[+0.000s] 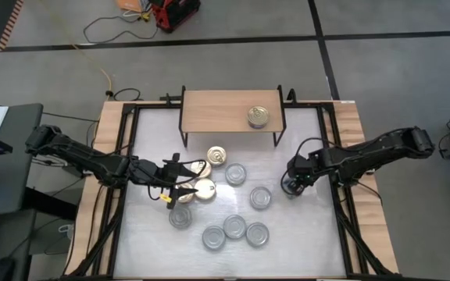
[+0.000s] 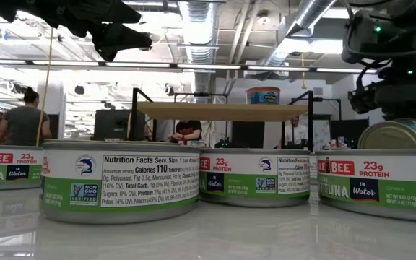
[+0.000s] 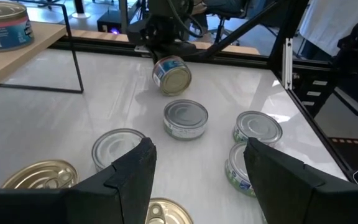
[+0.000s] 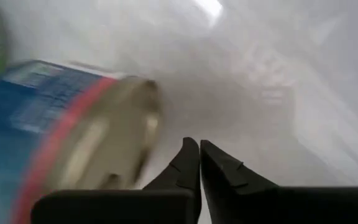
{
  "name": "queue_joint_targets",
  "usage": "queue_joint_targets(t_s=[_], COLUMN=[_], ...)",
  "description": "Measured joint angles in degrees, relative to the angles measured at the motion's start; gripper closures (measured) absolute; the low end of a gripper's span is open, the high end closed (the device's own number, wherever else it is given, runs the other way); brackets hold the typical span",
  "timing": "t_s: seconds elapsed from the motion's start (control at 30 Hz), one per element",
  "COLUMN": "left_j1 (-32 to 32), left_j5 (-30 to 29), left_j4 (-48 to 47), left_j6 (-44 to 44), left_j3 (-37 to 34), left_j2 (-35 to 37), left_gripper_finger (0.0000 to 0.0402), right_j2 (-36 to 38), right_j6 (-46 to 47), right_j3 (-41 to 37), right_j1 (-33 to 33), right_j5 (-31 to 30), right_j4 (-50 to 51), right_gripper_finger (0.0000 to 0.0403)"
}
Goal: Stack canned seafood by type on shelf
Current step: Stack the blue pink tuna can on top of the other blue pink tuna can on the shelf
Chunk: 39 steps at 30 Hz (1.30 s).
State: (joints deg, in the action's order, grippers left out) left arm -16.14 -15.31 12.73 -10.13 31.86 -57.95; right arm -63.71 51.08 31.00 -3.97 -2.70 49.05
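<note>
Left gripper [image 1: 180, 181] high over the gold-lidded tins [image 1: 203, 189] near the table's middle, fingers [image 3: 132, 177] spread wide apart with nothing between them. Just beyond those fingertips, two gold pull-tab lids, both partly cut off by the left wrist view's edge; farther out, silver-lidded tuna tins [image 3: 186, 119] standing upright on the white tabletop [image 1: 303, 234].

Right gripper [image 1: 294, 185] down at the tabletop, fingers [image 4: 194, 165] pressed together, empty. Just beside them, a blue-labelled tin [image 3: 172, 75] lying tipped on its side, blurred in the right wrist view, label unreadable. Touching the fingers or just short of them: cannot tell.

Shelf [image 1: 213, 112] beyond both grippers, one tin [image 1: 258, 117] upright on it toward the right arm's end. Lids of the nearest tins hidden in the low view, only labels showing.
</note>
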Motion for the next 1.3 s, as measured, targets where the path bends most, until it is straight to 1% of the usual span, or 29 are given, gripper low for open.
queue_joint_targets(t_s=[0.2,0.3,0.37,0.47,0.63,0.77,0.87,0.93,1.03,1.17,1.3], left_j1=[0.0,0.0,0.0,0.0,0.0,0.0,0.0,0.0,0.0,0.0,0.0], left_j5=[0.0,0.0,0.0,0.0,-0.1,-0.1,-0.2,-0.3,-0.6,-0.7,-0.6], left_j4=[0.3,0.3,0.5,0.5,0.5,0.5,0.5,0.8,0.9,0.9,0.8], left_j6=[0.4,0.4,0.4,0.6,0.9,1.5,1.7,2.1,2.3,2.4,2.4], left_j3=[0.0,0.0,0.0,0.0,0.0,0.0,0.0,0.0,0.0,0.0,0.0], left_j2=[0.0,0.0,0.0,0.0,0.0,0.0,0.0,0.0,0.0,0.0,0.0], left_gripper_finger=[0.0168,0.0168,0.0168,0.0168,0.0168,0.0168,0.0168,0.0168,0.0168,0.0168,0.0168], right_j2=[1.2,1.9,1.9,1.3,-2.1,-7.8,-13.1,-16.5,-20.4,-23.1,-23.8], right_j6=[-0.5,-2.6,-3.4,-3.1,1.3,5.1,7.8,9.4,11.6,13.1,14.5], right_j3=[6.4,10.7,13.7,18.3,24.5,27.7,30.3,31.9,33.2,33.3,33.3], right_j1=[-0.4,-1.5,-2.6,-5.6,-11.3,-14.1,-15.0,-15.6,-16.0,-16.9,-17.6], right_j5=[-7.0,-8.2,-8.1,-8.0,-8.3,-9.6,-9.9,-10.6,-10.7,-10.4,-8.0], right_j4=[10.6,13.0,14.0,15.0,15.3,16.3,20.7,24.1,27.7,26.6,24.6], right_gripper_finger=[0.0334,0.0315,0.0294,0.0248,0.0149,0.0081,0.0047,0.0034,0.0028,0.0027,0.0026])
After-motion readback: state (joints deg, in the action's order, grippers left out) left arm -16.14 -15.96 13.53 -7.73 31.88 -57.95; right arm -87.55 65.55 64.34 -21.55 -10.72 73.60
